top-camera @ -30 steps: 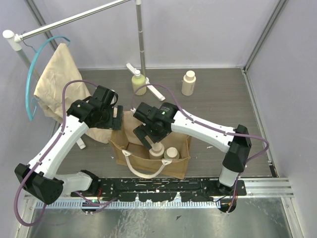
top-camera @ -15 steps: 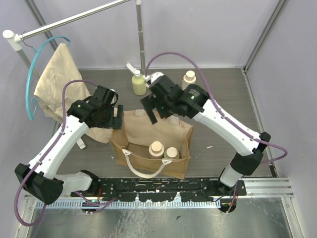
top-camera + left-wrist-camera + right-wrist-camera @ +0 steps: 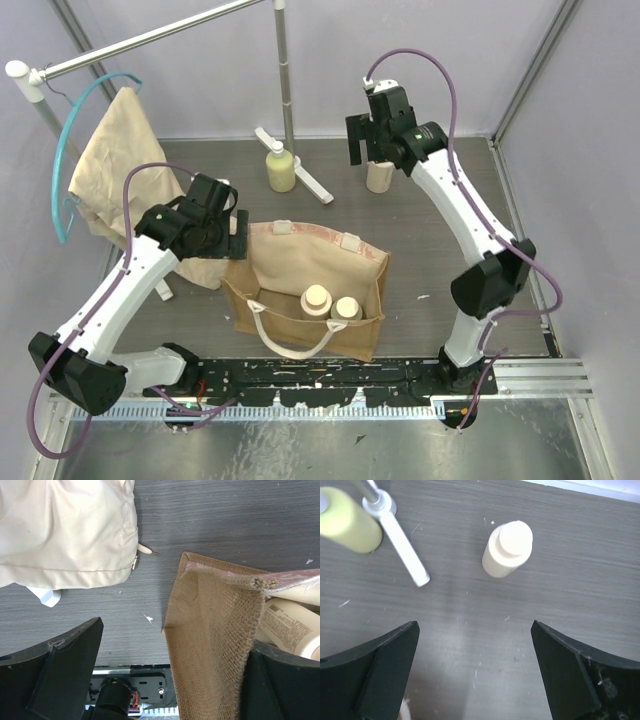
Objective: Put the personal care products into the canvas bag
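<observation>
One outstretched right gripper (image 3: 474, 626) — agape near bottle (image 3: 507, 550)

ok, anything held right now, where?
Nothing clamped. Right gripper open near cream bottle; left gripper open, one finger inside a corner of the canvas bag.

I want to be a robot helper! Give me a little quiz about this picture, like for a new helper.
1. How many bottle caps show inside the canvas bag?
2. Fill in: the wide-capped bottle ahead of the right pincer is coloured ____.
3. True or false: the right pincer is shut on a bottle.
Key: 1. two; 2. cream; 3. false, it is open.
</observation>
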Robot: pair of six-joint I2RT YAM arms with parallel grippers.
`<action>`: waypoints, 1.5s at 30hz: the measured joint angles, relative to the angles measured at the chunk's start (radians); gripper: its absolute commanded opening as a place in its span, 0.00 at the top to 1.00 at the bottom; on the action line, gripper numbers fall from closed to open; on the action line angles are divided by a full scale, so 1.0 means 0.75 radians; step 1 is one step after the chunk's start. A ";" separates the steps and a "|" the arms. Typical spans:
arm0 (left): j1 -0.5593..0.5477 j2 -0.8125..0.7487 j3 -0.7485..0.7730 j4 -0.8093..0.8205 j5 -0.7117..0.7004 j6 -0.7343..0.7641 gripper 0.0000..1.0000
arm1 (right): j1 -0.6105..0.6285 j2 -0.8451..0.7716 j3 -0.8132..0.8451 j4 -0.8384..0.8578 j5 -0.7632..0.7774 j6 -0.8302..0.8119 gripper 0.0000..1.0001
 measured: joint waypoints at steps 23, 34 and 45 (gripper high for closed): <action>0.000 0.051 -0.011 0.065 -0.047 -0.100 0.02 | -0.296 0.668 0.425 0.105 -0.122 -0.023 0.00; 0.000 0.162 0.031 0.073 -0.063 -0.125 0.02 | -0.301 0.803 0.470 0.113 -0.261 -0.013 0.00; 0.000 0.178 0.040 0.072 -0.073 -0.157 0.02 | -0.301 0.875 0.470 0.115 -0.264 -0.038 0.12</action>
